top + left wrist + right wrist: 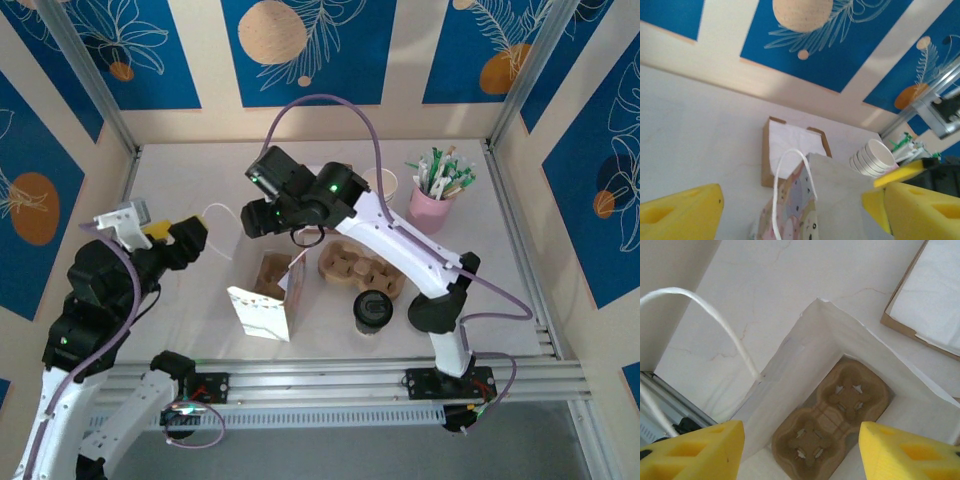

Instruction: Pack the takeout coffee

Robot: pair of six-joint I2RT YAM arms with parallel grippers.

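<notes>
A stack of black lids stands on the table right of the patterned paper bag (262,305). The bag stands open, and a brown two-hole cup carrier (840,425) lies flat on its bottom with both holes vacant. My right gripper (800,455) hovers open above the bag's mouth, looking down into it at a slant; from above it sits at the bag's far side (262,218). My left gripper (800,220) is open to the left of the bag (840,200), nothing between its yellow pads (680,212). The white rope handle (790,165) stands free.
More brown carriers (360,268) lie right of the bag. A stack of lidless cream cups (872,157) and a pink cup of stirrers (432,205) stand at the back right. A brown tray of white napkins (790,145) lies behind the bag. Walls enclose the table.
</notes>
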